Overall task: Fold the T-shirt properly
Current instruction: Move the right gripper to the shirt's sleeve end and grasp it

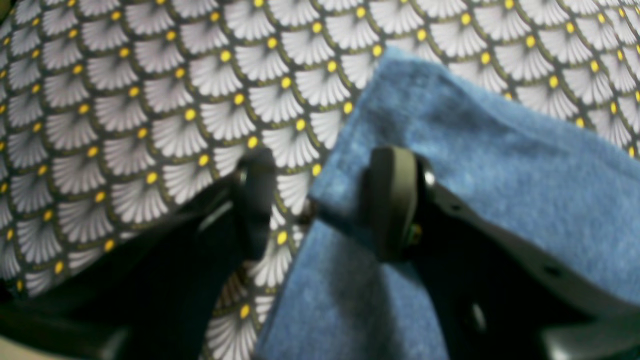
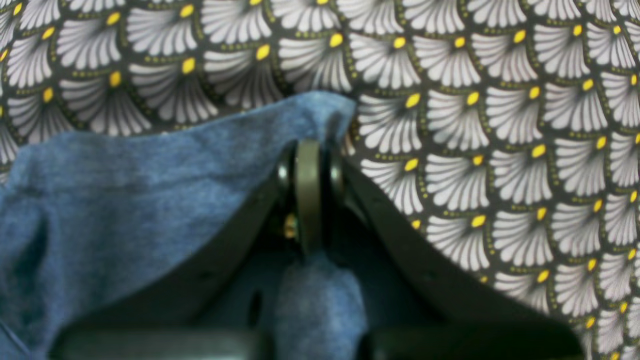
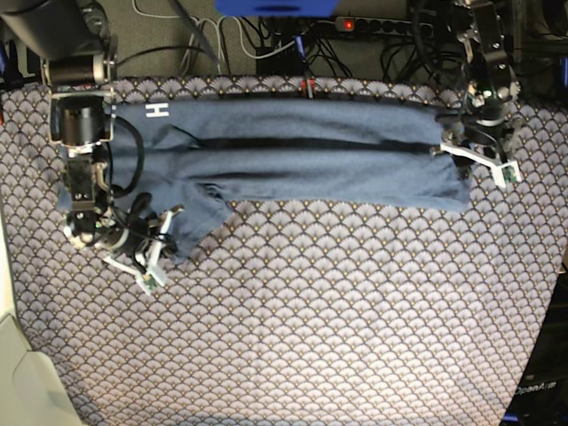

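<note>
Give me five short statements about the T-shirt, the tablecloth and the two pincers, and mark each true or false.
1. The T-shirt lies folded into a long band across the far part of the tablecloth. True.
2. The right pincer is shut on a corner of the T-shirt. True.
3. The left pincer is clamped shut on the cloth. False: it is open, with one finger over the shirt's edge and the other over the tablecloth.
4. The tablecloth is plain white. False: it bears a fan pattern with yellow dots.
5. A white letter H shows on the T-shirt near its end on the right pincer's side. True.
</note>
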Controlling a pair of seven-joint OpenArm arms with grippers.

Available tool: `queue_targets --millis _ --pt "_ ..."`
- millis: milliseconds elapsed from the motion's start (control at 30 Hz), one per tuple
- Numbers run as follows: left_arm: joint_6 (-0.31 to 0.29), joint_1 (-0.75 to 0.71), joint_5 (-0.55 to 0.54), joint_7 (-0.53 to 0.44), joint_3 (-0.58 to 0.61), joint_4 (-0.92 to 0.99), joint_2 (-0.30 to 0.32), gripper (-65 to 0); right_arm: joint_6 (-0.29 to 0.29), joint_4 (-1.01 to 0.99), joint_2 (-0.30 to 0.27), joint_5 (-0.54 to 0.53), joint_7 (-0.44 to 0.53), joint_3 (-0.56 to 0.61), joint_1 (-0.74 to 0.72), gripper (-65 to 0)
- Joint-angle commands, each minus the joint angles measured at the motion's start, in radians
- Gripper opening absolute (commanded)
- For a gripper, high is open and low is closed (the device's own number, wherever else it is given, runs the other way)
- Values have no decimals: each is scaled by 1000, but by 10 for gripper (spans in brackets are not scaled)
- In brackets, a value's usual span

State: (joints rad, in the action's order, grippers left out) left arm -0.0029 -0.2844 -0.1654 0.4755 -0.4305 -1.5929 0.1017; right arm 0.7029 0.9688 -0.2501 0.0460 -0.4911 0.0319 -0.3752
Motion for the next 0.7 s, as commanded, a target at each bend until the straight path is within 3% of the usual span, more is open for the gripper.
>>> queue_targets --millis 0,167,400,667 --pt "1 7 2 -21 -3 -17 8 -348 -5 32 -16 42 -50 -3 0 -650" --pt "-1 7 2 -21 -3 -19 8 -348 -5 246 -33 44 -54 -43 106 -650" --pt "-1 9 2 -21 -3 -19 8 -347 -5 554 -35 44 -160 -106 262 -650" --pt "-1 12 2 -21 -1 -17 8 -346 -5 862 -18 39 -214 -157 474 -650"
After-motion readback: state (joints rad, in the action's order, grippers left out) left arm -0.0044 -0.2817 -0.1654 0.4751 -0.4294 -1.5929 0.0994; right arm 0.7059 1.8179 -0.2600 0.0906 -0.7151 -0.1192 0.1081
